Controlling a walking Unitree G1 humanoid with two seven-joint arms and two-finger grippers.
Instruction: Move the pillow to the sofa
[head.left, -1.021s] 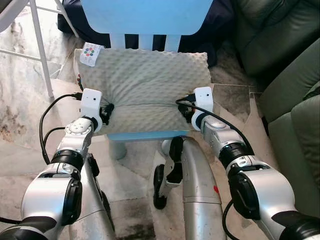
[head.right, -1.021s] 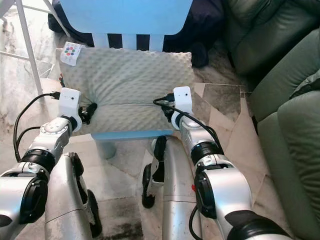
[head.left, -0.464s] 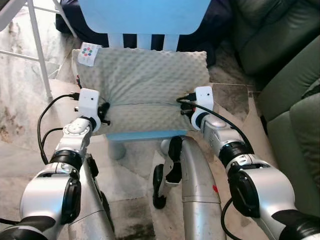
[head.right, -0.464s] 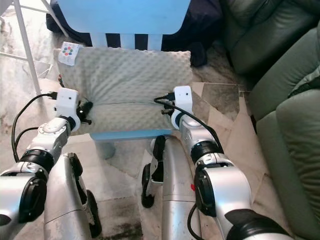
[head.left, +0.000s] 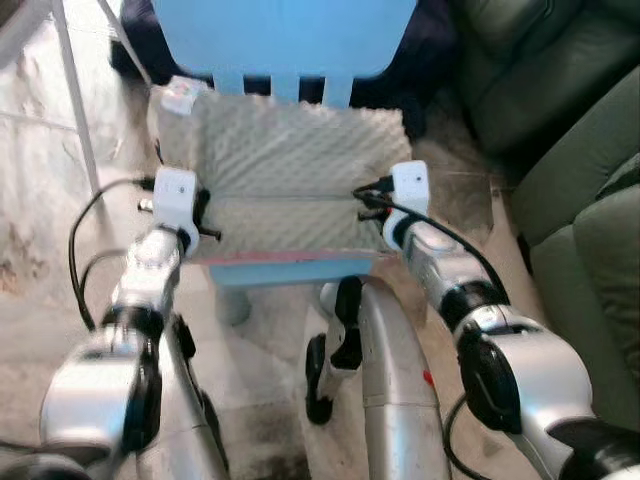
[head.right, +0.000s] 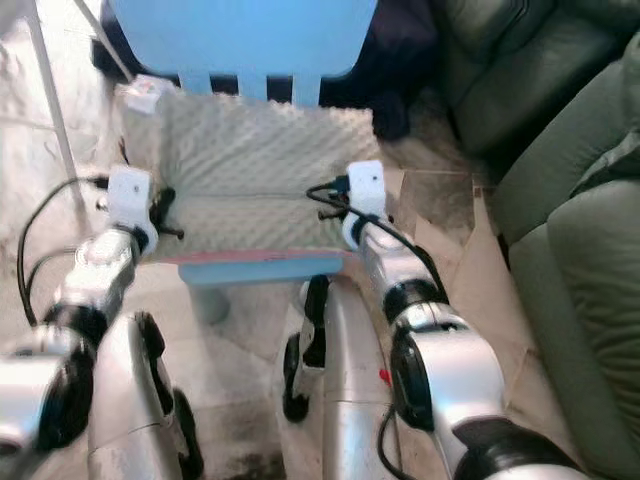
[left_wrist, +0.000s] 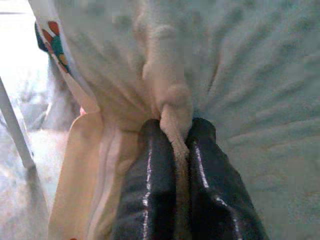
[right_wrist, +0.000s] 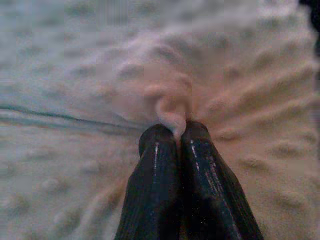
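Pinching pillow (head.left: 285, 160) fabric at opposite ends, left gripper (left_wrist: 175, 132) and right gripper (right_wrist: 172, 131) clenched, blurred chair (head.left: 285, 270) apparently beneath.

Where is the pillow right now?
In the eye views the pillow is being lifted off the blue chair straight ahead, left of the green sofa, pinched at its left edge by the left gripper and at its right by the right gripper.
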